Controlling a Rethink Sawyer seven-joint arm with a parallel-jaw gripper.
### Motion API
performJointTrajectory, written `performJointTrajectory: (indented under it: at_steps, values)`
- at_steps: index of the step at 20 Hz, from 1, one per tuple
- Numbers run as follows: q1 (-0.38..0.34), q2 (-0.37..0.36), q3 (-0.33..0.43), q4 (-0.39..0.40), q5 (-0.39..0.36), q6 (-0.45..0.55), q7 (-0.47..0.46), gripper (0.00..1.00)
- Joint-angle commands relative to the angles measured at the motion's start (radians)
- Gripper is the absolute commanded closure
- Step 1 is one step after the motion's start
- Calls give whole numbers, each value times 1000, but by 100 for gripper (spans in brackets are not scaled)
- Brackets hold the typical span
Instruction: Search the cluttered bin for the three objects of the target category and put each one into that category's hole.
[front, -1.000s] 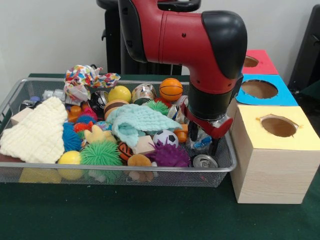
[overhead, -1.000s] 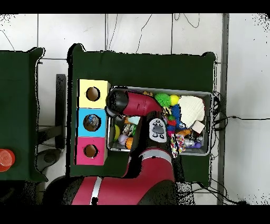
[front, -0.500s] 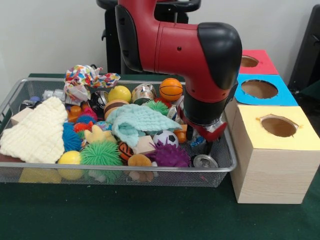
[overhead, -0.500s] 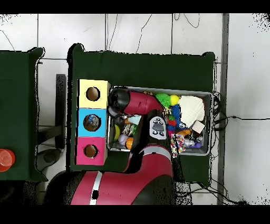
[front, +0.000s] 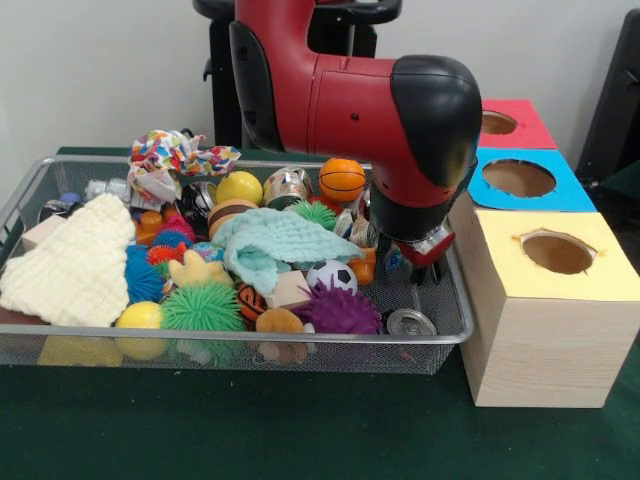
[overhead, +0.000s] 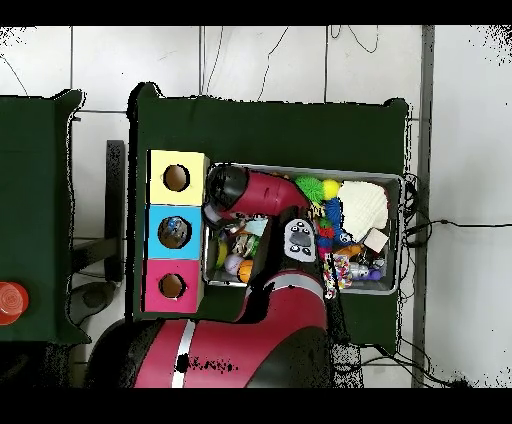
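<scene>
The arm (front: 350, 100) descends into the right end of the wire mesh bin (front: 440, 335) in the front view. The gripper (front: 412, 262) sits low inside the bin, close to the bin wall that faces the boxes. The jaws are wide open, but whether they are holding anything cannot be told: the wrist housing covers them from above, and only the dark tips show, spread apart, below it.

Bin contents near the gripper:
- A silver can (front: 410, 322) lies in the front right corner of the bin, below and in front of the gripper and apart from it.
- A purple spiky ball (front: 340, 310) and a small soccer ball (front: 330, 275) lie just to the left of the can.
- A mint cloth (front: 275, 240) lies over the middle of the pile.
- A basketball toy (front: 342, 178) and a second metallic can (front: 287, 185) rest at the far side.
- A cream knitted cloth (front: 75, 260) covers the left end.

Three boxes stand in a row beside the bin on the green table (front: 300, 430): a yellow-topped box (front: 555, 300) nearest the camera, then a blue-topped box (front: 525, 180), then a red-topped box (front: 515, 122). Each top has one round hole. In the overhead view the arm (overhead: 255, 195) hides only the part of the bin end next to the yellow box.
</scene>
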Motion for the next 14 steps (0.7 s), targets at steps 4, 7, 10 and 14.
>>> performJointTrajectory:
  at_steps: [4, 7, 10, 14]
  values:
    - [-17, -85, 58, 52, 58, 209, 107, 0]
    - [-18, -90, 60, 69, 60, 186, 98, 0]
    - [-13, -86, 40, 67, 31, 141, 85, 0]
    - [-7, -86, 30, 73, 9, 104, 78, 0]
